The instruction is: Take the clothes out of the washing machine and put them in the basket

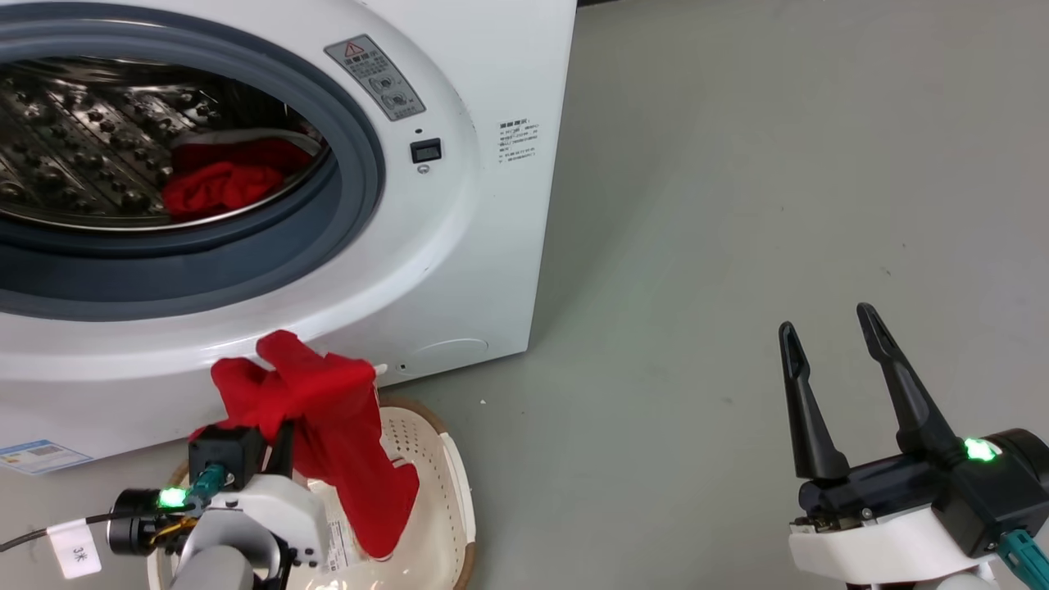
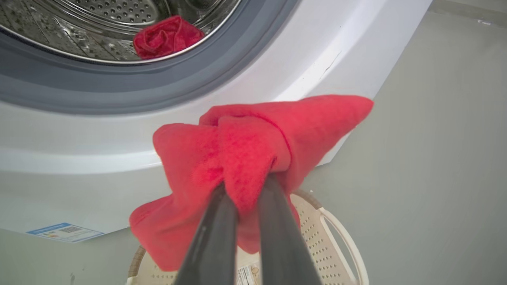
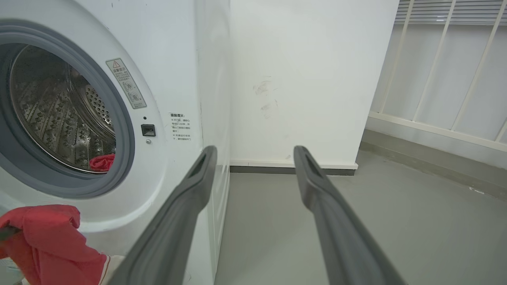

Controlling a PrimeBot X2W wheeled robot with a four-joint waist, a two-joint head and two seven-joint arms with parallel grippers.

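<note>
A white washing machine point(image 1: 459, 246) stands with its drum exposed; more red clothes point(image 1: 221, 184) lie at the bottom of the steel drum, also visible from the left wrist point(image 2: 166, 37) and the right wrist point(image 3: 102, 162). My left gripper point(image 2: 245, 186) is shut on a red garment point(image 1: 328, 418) that hangs over the cream basket point(image 1: 447, 483) on the floor in front of the machine. The garment's lower end is still above the basket. My right gripper point(image 1: 828, 328) stands open and empty at the lower right, away from the machine.
Grey floor point(image 1: 737, 205) stretches to the right of the machine. A white wall point(image 3: 309, 79) and a slatted white panel point(image 3: 447, 67) stand behind. A blue label point(image 1: 37, 455) is stuck low on the machine's front.
</note>
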